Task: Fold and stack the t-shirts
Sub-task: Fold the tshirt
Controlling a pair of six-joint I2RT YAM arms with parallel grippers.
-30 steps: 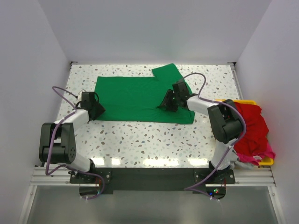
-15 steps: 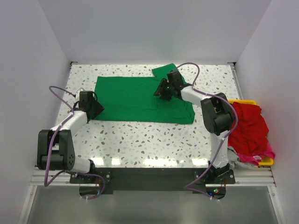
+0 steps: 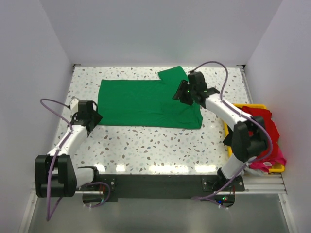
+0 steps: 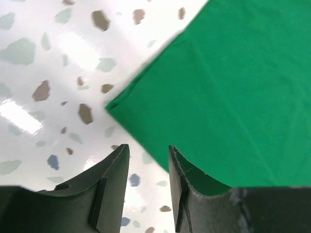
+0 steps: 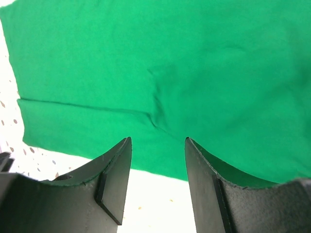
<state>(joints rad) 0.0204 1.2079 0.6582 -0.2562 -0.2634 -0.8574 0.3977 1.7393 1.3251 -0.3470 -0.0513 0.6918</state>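
Both arms have shifted over the last second: the left gripper (image 3: 92,119) has backed off the shirt's left edge to sit just outside its near-left corner (image 4: 109,104), and the right gripper (image 3: 181,92) has travelled from the right middle of the cloth up toward the sleeve (image 3: 174,74). The green t-shirt (image 3: 141,102) itself has not moved; it lies partly folded on the table (image 3: 160,141), probably smoothed out so folds land cleanly. Each pincer stands spread with nothing between its fingers. The left seems lined up to pinch that corner, the right to tuck the protruding sleeve inward. A red shirt (image 3: 262,131) waits heaped in the yellow bin (image 3: 257,106), well apart.
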